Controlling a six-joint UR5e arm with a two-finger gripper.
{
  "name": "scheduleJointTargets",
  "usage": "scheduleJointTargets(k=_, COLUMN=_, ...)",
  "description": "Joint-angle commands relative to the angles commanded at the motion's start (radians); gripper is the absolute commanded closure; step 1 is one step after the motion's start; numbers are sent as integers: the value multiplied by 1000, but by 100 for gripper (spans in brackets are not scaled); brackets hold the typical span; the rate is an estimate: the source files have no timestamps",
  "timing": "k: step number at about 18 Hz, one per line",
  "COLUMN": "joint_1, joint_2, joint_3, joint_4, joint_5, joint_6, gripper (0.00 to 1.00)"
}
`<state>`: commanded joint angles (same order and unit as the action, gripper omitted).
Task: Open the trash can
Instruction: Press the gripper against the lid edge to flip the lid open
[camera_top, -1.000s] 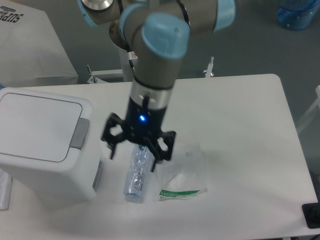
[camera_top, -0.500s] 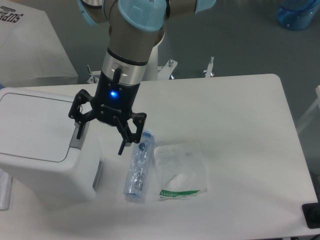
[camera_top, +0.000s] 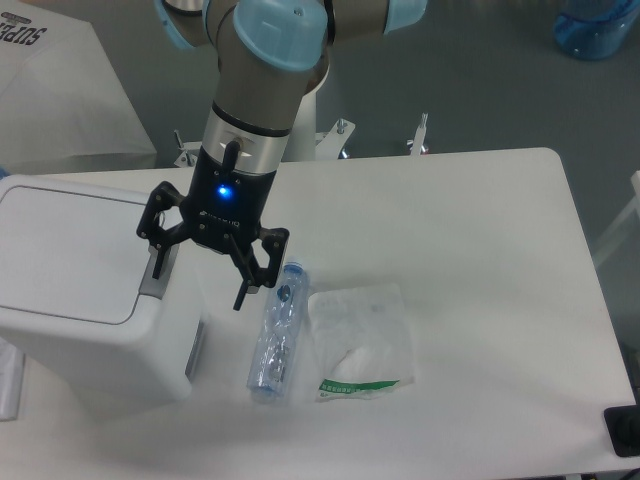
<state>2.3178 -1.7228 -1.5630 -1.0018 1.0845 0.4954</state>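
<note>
Lettering shows in a few places. The white cloth (camera_top: 60, 95) at the upper left carries dark capitals, cut off by the frame edge and reading roughly "SUPE". The clear plastic bag (camera_top: 362, 338) on the tabletop (camera_top: 480, 260) has a green and white label strip along its lower edge, too small to read.

The claw (camera_top: 197, 276) hangs from the arm (camera_top: 262, 95), pointing down, with a blue light lit on its black body. Its two fingers are spread wide and hold nothing. The left-hand finger (camera_top: 157, 262) in the picture sits over the grey tab (camera_top: 152, 278) at the right edge of the lid (camera_top: 65, 250); contact cannot be confirmed. The other finger hangs above bare tabletop, just beside the bottle's cap.

The trash can (camera_top: 90, 320) stands at the left end of the tabletop, lid flat and closed.

A clear plastic bottle (camera_top: 275, 335) lies on its side between the trash can and the bag, touching the bag's left edge.
</note>
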Motion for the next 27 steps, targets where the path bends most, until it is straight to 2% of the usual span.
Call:
scheduleJointTargets(k=3, joint_1=0, joint_2=14, joint_3=-31, joint_4=15, joint_5=2, joint_6=15, gripper=0)
scheduleJointTargets(k=14, joint_1=-5, joint_2=0, joint_3=-32, joint_4=51, joint_5=6, joint_6=15, gripper=0)
scheduleJointTargets(k=27, joint_1=-6, joint_2=0, joint_3=-48, joint_4=54, joint_5=6, joint_6=15, gripper=0)
